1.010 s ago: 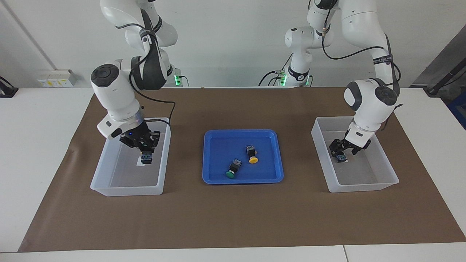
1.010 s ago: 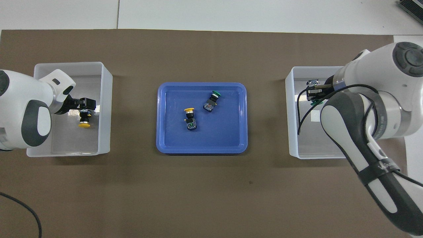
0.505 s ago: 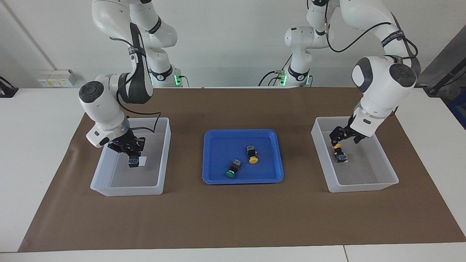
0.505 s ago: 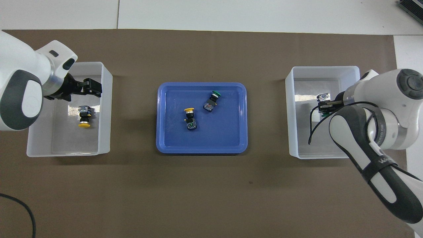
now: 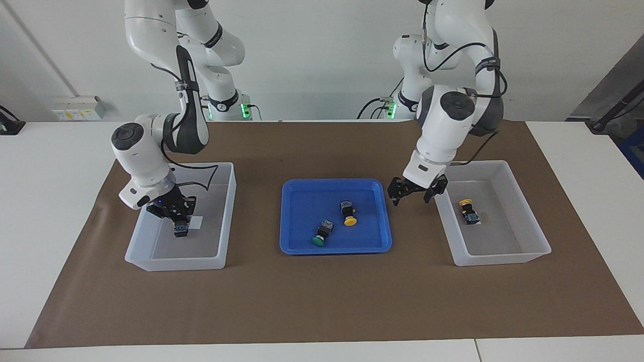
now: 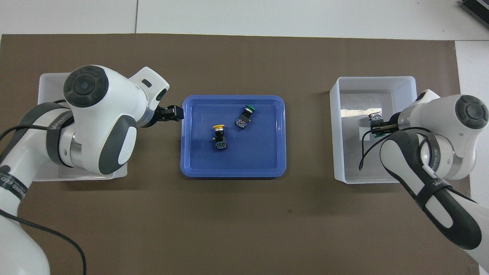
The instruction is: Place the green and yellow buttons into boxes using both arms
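We are hanging our left gripper (image 5: 415, 193) over the strip of brown mat (image 5: 322, 301) between the blue tray (image 5: 287, 249) and the box at the left arm's end (image 5: 503, 259). Its fingers are standing apart and holding nothing. The first yellow button (image 5: 469, 211) is lying on that box's floor, cap toward the robots, so we are judging this arm's first delivery done and the open fingers ready for the next pick.

We are keeping our right gripper (image 5: 175, 213) low inside the box at the right arm's end (image 5: 173, 264), directly above a green button (image 5: 180, 230) that is sitting at the white label (image 5: 196, 222). The fingers are clamping it; being that low is sparing the button a drop.

Two buttons are waiting in the tray: the second yellow button (image 5: 348, 213), nearer the robots, and the second green button (image 5: 322, 234) just beside it. They are lying on their sides, apart, so each arm is getting room to close on a blocky body. We are reckoning the task about half done.
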You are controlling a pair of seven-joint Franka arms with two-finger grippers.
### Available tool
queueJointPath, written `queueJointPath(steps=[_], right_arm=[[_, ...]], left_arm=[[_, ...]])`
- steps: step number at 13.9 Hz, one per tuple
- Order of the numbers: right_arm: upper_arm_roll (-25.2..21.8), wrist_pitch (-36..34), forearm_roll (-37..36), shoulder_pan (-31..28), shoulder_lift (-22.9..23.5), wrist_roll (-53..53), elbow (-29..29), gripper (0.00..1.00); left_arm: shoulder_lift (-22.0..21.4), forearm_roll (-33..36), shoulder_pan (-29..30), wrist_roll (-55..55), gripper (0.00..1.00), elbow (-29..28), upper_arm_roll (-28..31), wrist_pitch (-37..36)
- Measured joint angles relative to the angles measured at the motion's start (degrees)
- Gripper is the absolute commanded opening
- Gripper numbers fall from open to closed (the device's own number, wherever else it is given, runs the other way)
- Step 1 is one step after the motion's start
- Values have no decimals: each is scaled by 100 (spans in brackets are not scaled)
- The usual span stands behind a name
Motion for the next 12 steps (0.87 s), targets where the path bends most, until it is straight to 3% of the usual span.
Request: queueJointPath(steps=[6, 9, 12], right_arm=[[70, 55, -1, 51, -32, 0, 130, 100], [89, -623, 6, 313, -190, 129, 627, 100], [99, -1162, 10, 711, -288, 1026, 1073, 100]], left_arm=[[27, -184, -742, -183, 100, -526, -6, 940], [280, -186, -887, -217, 100, -660, -5, 1497], [706, -187, -1013, -430, 100, -674, -5, 2187]])
